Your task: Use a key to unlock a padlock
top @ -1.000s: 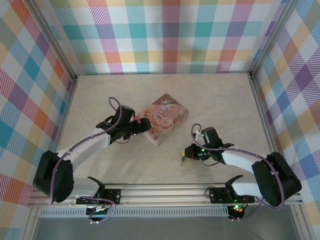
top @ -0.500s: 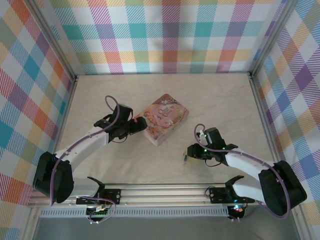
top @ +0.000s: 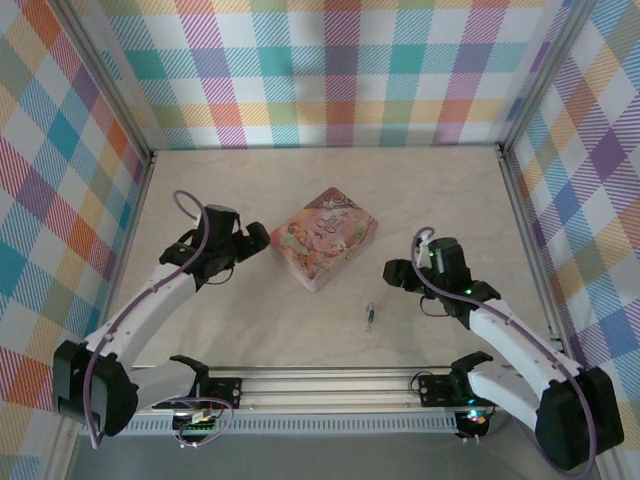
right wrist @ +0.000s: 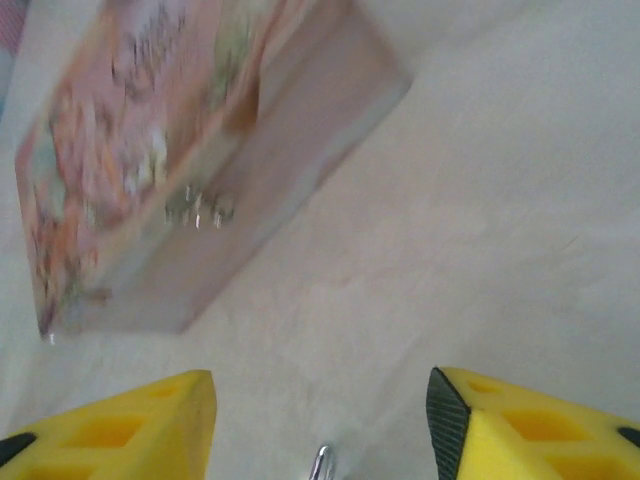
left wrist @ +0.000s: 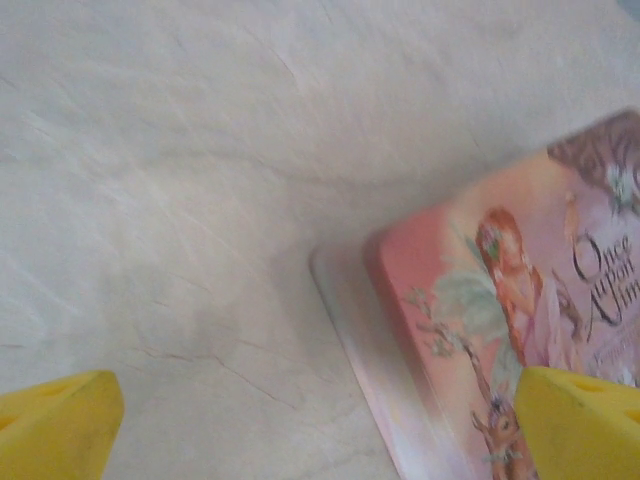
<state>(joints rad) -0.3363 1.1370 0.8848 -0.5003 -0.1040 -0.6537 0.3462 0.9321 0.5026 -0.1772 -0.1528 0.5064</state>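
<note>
The padlock (top: 371, 315), a tiny dark blue-grey thing with a metal tip, lies loose on the table in front of the pink tin (top: 323, 238). I cannot tell a key apart from it. My right gripper (top: 393, 271) stands open to its upper right, apart from it. In the right wrist view a thin metal loop (right wrist: 321, 463) shows at the bottom edge between the yellow fingers (right wrist: 130, 428) of the right gripper (right wrist: 320, 425). My left gripper (top: 256, 238) is open just left of the tin, not touching it. In the left wrist view the left gripper (left wrist: 320, 430) is wide open over the tin's corner (left wrist: 470, 300).
The tin carries a small metal clasp (right wrist: 198, 208) on its long side. Checked walls enclose the table on three sides, and an aluminium rail (top: 330, 385) runs along the near edge. Bare tabletop (top: 430, 190) lies behind and to the right of the tin.
My right gripper has opened, let go of the padlock and drawn back up and to the right. My left gripper has pulled away leftward from the tin.
</note>
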